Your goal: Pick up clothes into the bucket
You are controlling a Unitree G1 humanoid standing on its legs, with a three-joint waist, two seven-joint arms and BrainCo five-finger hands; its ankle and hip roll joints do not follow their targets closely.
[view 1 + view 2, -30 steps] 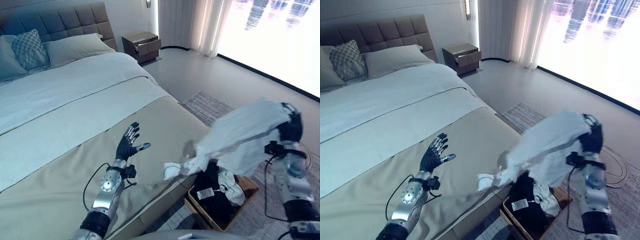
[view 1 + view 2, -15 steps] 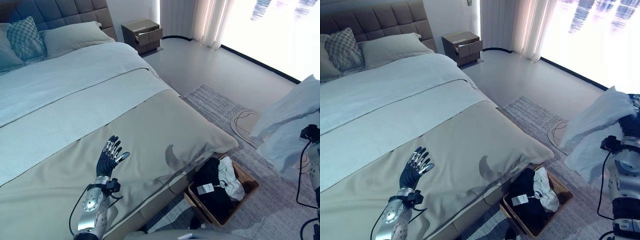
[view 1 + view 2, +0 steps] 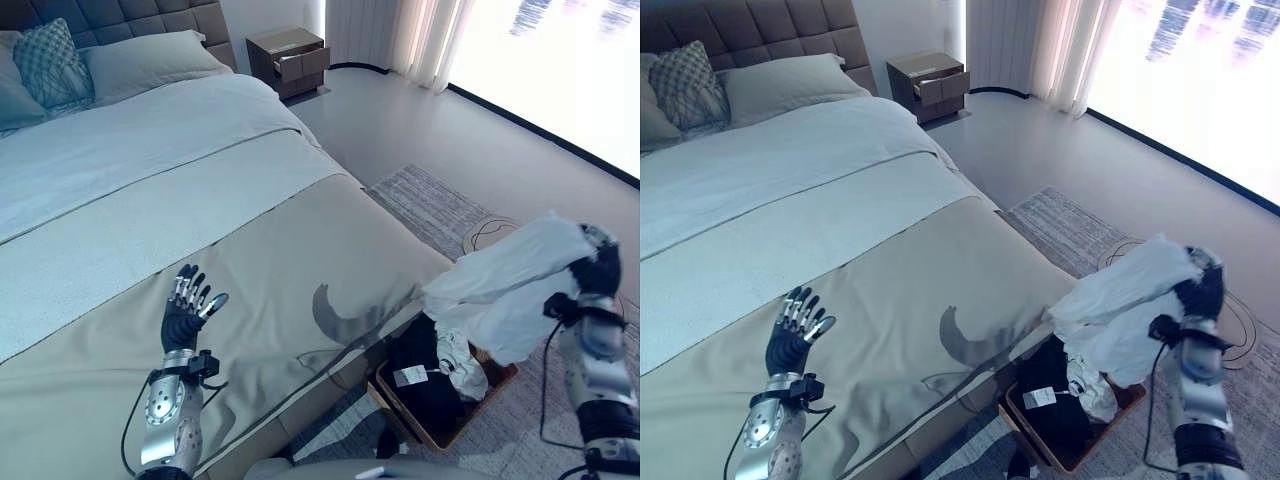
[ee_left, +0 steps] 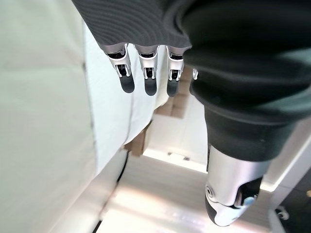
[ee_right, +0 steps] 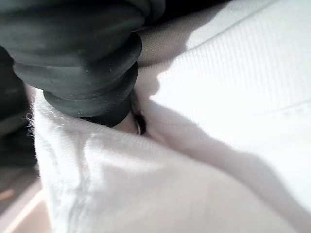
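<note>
Left eye view: right hand (image 3: pixel 597 262) buried in white shirt (image 3: pixel 510 290), grip unclear; cloth may drape outside basket (image 3: pixel 497 381). Left hand (image 3: pixel 186 310) open, empty.

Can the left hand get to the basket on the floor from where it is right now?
Probably not. The left hand hovers open over the bed, well back from its edge, while the basket sits on the floor beyond the bed's corner, under the right hand's white garment.
</note>
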